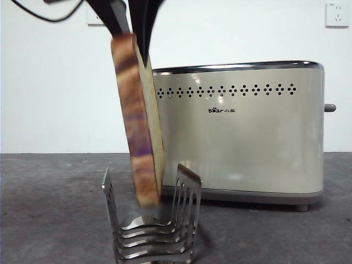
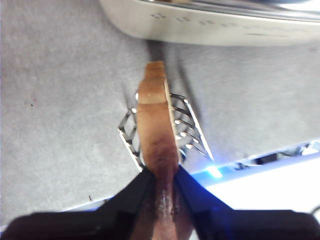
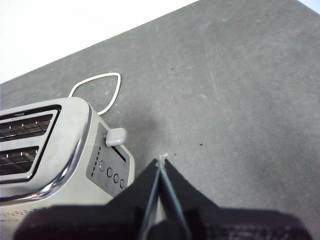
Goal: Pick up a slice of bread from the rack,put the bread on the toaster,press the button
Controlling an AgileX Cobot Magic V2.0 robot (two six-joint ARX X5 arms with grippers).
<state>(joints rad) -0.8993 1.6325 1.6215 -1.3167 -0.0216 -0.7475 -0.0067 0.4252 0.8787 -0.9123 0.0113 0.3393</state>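
Note:
My left gripper (image 1: 132, 33) comes down from above and is shut on the top of the slice of bread (image 1: 138, 121), which hangs tilted with its lower end just above the steel rack (image 1: 151, 220). In the left wrist view the black jaws pinch the slice of bread (image 2: 156, 125) over the rack (image 2: 165, 132). Behind stands the cream toaster (image 1: 242, 132), its button (image 1: 329, 108) sticking out of the right end. My right gripper (image 3: 161, 162) hovers shut and empty beside the toaster (image 3: 45, 150), well above the button (image 3: 116, 136).
A white cable loop (image 3: 97, 87) lies on the grey table behind the toaster. Two wall sockets (image 1: 336, 14) sit high on the white wall. The toaster's two slots (image 3: 22, 140) face upward.

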